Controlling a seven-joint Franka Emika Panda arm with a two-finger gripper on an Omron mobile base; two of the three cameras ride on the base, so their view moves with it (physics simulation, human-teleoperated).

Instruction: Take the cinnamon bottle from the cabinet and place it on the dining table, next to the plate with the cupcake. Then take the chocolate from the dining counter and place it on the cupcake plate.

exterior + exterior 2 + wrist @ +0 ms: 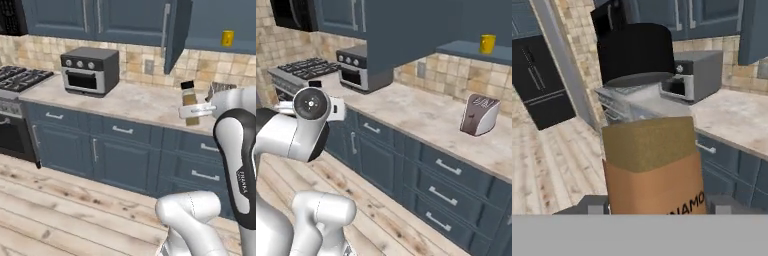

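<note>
The cinnamon bottle (189,101) has a black cap, clear glass, brown powder and an orange label. My gripper (190,111) is shut on its lower half and holds it upright in the air, in front of the counter edge. In the hand view the cinnamon bottle (649,150) stands very close between the two dark fingertips (594,205) of my gripper (657,206). The cabinet (176,30) above the counter has its door swung open. The dining table, the plate with the cupcake and the chocolate are out of view.
A toaster oven (90,70) sits on the beige counter (135,100), with a stove (20,77) to its left. A toaster (480,115) stands further right, and a yellow mug (487,43) is on the cabinet shelf. Wooden floor lies in front of the drawers.
</note>
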